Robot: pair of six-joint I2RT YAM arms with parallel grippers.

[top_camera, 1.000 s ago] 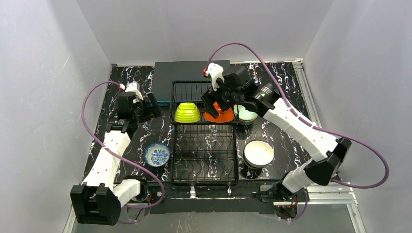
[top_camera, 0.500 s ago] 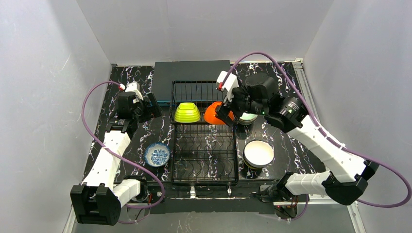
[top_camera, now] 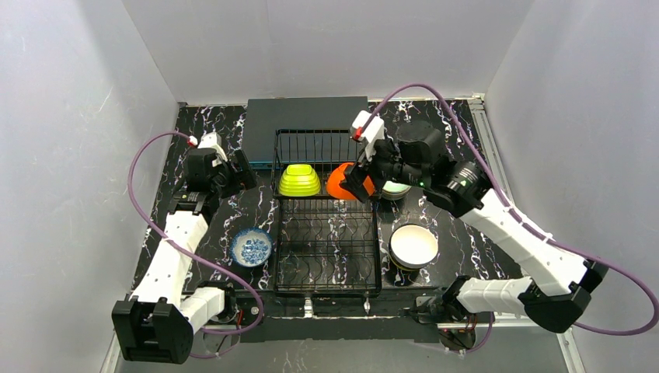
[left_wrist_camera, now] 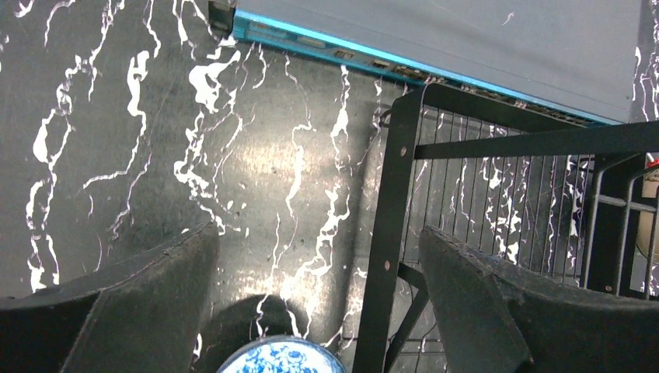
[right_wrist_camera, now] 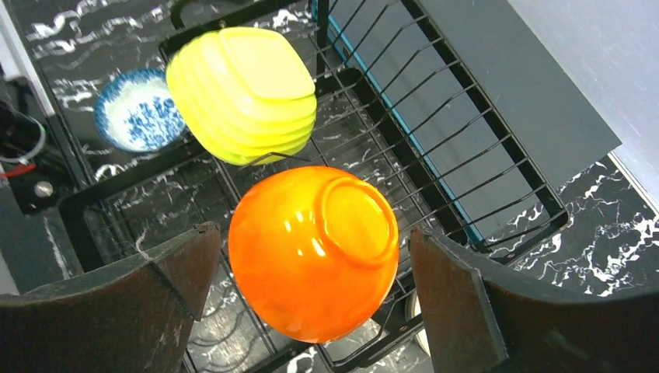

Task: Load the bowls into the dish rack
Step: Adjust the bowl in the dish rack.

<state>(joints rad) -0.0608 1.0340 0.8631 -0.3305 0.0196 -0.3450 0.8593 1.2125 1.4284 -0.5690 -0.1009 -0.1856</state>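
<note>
Near the orange bowl [right_wrist_camera: 315,252], the right tool [right_wrist_camera: 312,235] stands wide open, empty.

Your count, piece by piece.
You had one lime green bowl [top_camera: 300,180], one orange bowl [top_camera: 340,183], one mint bowl [top_camera: 399,187], one cream bowl [top_camera: 413,245] and one blue-patterned bowl [top_camera: 251,248], five bowls in all; one dish rack [top_camera: 326,291]; one flat grey box [top_camera: 307,113].

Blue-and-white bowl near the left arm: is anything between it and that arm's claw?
Nothing visible does. The left gripper hangs open over bare table, with the blue-white patterned bowl lying just nearer the arm's base. The dish rack stands with its frame off to one side, not between them.
</note>
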